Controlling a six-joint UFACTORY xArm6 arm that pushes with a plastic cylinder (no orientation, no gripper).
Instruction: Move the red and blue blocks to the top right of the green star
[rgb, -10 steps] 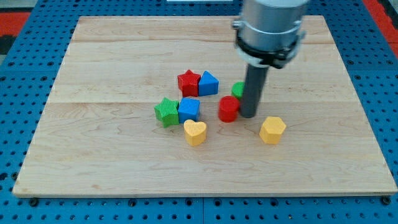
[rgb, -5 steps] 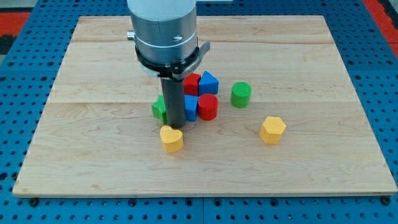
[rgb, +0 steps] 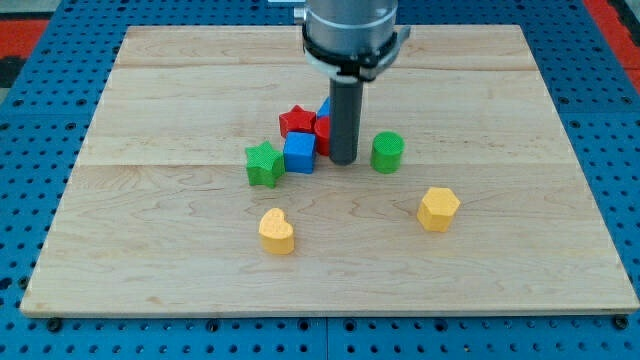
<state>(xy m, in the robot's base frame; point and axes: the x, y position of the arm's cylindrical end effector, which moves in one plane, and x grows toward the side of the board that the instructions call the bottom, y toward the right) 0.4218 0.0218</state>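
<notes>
Standing on a pale wooden worktop (rgb: 150, 90), close to its centre and a little toward the top edge: a tight cluster of small blocks, with my tip (rgb: 343, 161) planted at the cluster's right side. No jaws on this end effector, so nothing to open, close or grip with; only a straight dark rod (rgb: 344, 120) under a grey housing (rgb: 350, 30) cut off by the top edge. No containers anywhere on the worktop, blocks lying bare on the wood.

Green star (rgb: 264, 164) at the cluster's left end, touching or just beside the blue cube (rgb: 299, 153) on its right. Red star (rgb: 297, 122) above the blue cube, toward the top edge. Second red block (rgb: 323, 132) pressed between the red star and the rod, largely hidden, shape not readable. Second blue block (rgb: 325, 106) showing only as a sliver above it, behind the rod, shape likewise not readable. Both pairs of red and blue sitting right of and above the green star.

Green cylinder (rgb: 387, 152) just right of my tip, apart from it. Yellow heart (rgb: 277, 231) alone toward the bottom edge, below the green star. Yellow hexagonal block (rgb: 438, 208) well apart toward the bottom right corner.

Blue pegboard (rgb: 40, 120) framing the worktop on all sides.
</notes>
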